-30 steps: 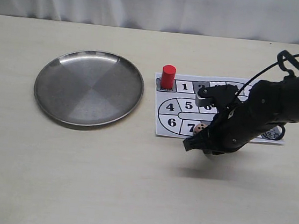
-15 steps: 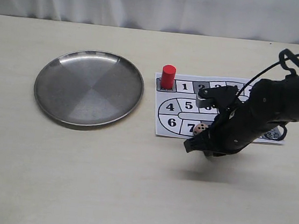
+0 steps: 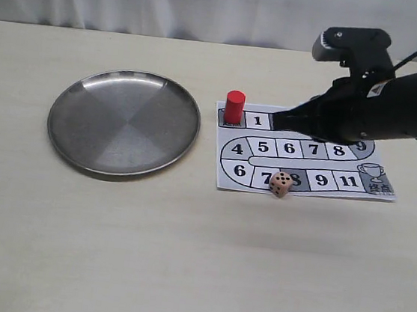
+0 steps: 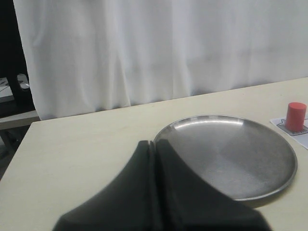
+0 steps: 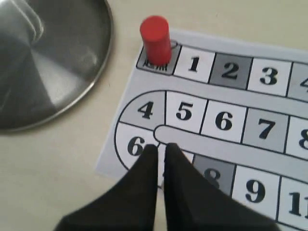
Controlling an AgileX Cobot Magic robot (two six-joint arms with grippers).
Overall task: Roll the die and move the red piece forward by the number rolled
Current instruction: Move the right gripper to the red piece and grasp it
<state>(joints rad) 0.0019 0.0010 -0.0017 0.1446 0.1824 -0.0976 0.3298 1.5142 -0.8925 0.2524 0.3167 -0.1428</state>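
Die [image 3: 281, 184] rests on the board's [image 3: 349, 181] near edge by square 8, so I judge the roll done. Red piece [image 3: 234, 107] stands on the far-left start square, not yet advanced. Right gripper [image 5: 160, 149] hovers over the board, fingers nearly together and empty; left gripper [image 4: 154, 144] is closed on nothing.

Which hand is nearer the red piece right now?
Right. The right hand hovers over the board, close to the red piece; the left hand sits on the far side of the metal plate from it.

red piece [image 3: 234, 106], beige die [image 3: 281, 184] with black pips, grey-white board [image 3: 322, 179].
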